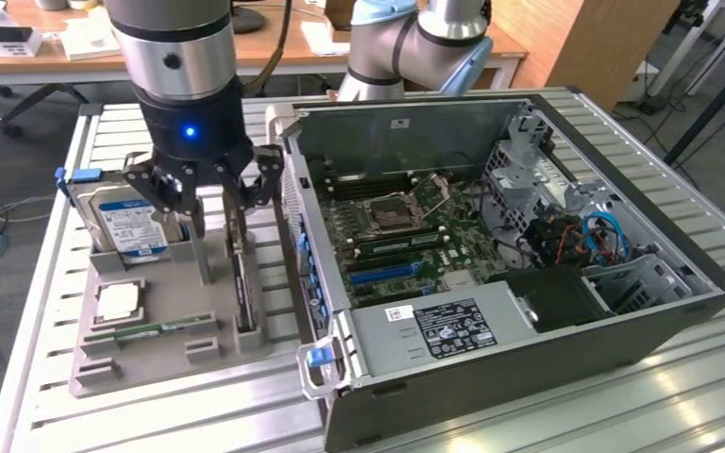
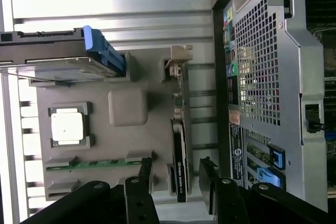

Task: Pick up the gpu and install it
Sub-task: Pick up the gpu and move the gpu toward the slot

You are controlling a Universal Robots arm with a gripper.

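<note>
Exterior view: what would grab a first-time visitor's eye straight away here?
Probably the big open grey metal computer case on the exterior view's right, its green motherboard laid bare. Beside it, the arm's black end effector hangs open over a thin dark gpu card standing on edge in a grey tray, near a silver hard drive with a blue label.

Bright, even room light – glare on the bare metal.

In the exterior view the slatted desk (image 1: pixel 564 411) shines in pale streaks, and a soft, blurred-edged shadow falls from my arm onto the grey tray (image 1: pixel 148 354). The blue lamp (image 1: pixel 189 131) on my wrist glows plainly against its dark housing. In the wrist view some desk slats burn out to white, the computer case (image 2: pixel 273 77) is unevenly lit – my jaws read as near-black shapes.
</note>
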